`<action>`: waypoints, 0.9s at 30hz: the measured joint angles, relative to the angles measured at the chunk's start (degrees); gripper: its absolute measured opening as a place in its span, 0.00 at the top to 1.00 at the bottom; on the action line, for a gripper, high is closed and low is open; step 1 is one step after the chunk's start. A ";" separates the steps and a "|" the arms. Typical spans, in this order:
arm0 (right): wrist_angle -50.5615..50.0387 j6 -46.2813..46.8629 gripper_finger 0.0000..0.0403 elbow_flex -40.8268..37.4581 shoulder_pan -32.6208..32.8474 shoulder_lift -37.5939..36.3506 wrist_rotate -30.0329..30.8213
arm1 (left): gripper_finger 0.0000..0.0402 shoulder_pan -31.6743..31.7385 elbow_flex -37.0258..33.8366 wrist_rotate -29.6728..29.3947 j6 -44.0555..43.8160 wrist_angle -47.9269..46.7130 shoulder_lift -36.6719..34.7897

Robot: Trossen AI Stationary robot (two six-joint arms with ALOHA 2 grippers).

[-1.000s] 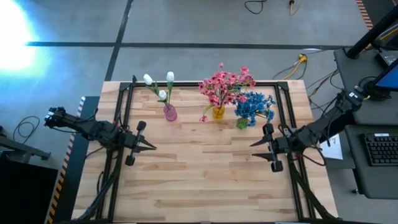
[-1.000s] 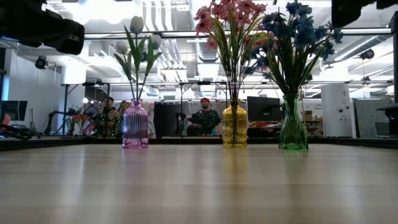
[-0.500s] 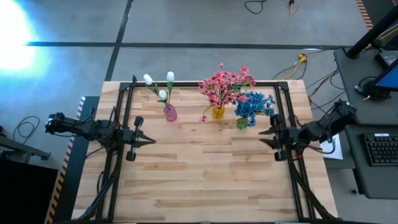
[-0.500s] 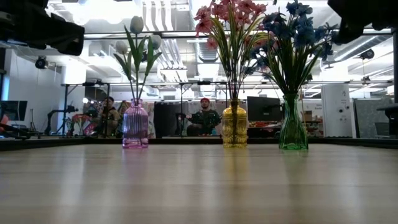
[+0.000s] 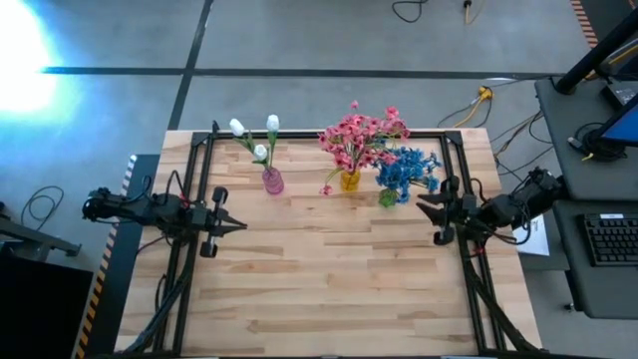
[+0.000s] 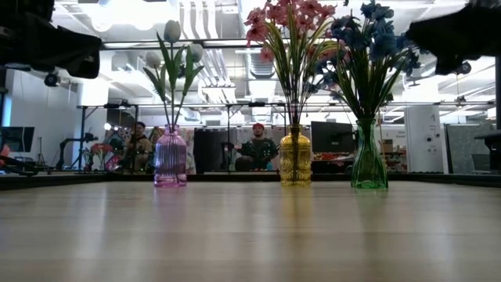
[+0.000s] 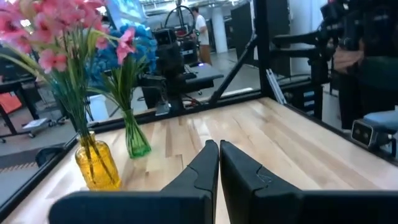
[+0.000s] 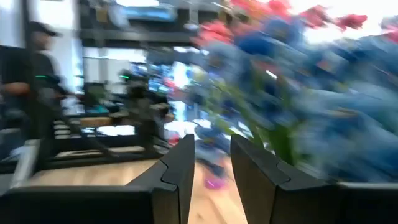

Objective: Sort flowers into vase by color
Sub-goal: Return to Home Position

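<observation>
White buds [image 5: 257,138] upright in violet vase [image 5: 272,181], toward far left of desk [image 5: 329,289]. Pink blossoms [image 5: 361,135] in yellow vase [image 5: 350,181], at centre of the row. Blue blossoms [image 5: 407,168] in green vase [image 5: 387,198], just beside the yellow one. Left tool [image 5: 243,227] over desk's left side, well apart from violet vase, fingers pressed together, nothing held. Right tool [image 5: 421,206] near green vase, fingers parted a little, empty. Seated person [image 6: 255,150] in room beyond desk.

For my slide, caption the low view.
Sorted: white flowers in violet vase, pink flowers in yellow vase, blue flowers in green vase.
</observation>
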 joint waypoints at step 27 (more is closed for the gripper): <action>-0.99 0.36 0.78 0.07 0.00 0.91 3.98 | 1.00 0.00 -0.02 -15.97 -6.29 -1.37 5.62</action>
